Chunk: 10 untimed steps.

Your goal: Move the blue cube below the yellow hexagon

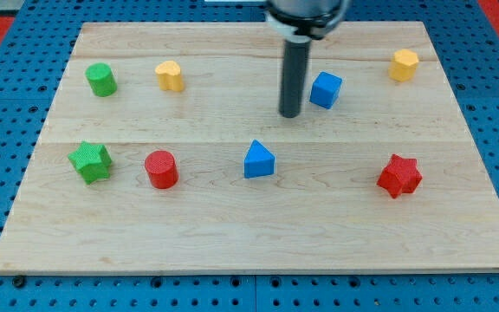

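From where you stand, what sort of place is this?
Probably a robotics lab bench. A wooden board lies on a blue pegboard table, small coloured blocks like the blue cube and yellow hexagon sit scattered, and my tip rests just left of the cube.

I am viewing my arm's end: a straight, smooth, dark grey cylindrical rod [293, 74] with a faint lengthwise sheen, widening above into a light grey rounded collar [306, 17] with some black parts; my tip [290, 114] is showing blunt and flat-ended.

My tip [290, 113] stands just left of the blue cube [326, 89]; the yellow hexagon [404, 65] lies well right, slightly toward the view's top.
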### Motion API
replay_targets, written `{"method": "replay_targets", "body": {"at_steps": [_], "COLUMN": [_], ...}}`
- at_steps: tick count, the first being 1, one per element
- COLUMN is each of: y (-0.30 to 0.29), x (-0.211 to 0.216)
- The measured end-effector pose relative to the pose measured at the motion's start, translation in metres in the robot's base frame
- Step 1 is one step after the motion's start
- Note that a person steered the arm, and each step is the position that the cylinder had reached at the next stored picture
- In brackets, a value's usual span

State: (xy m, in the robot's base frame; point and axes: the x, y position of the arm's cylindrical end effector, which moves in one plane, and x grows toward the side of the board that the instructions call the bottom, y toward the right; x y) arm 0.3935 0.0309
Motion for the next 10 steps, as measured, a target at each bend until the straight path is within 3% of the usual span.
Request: {"method": "replay_targets", "body": {"at_steps": [2, 10], "y": [-0.014, 0.136], "x": [-0.034, -0.042]}}
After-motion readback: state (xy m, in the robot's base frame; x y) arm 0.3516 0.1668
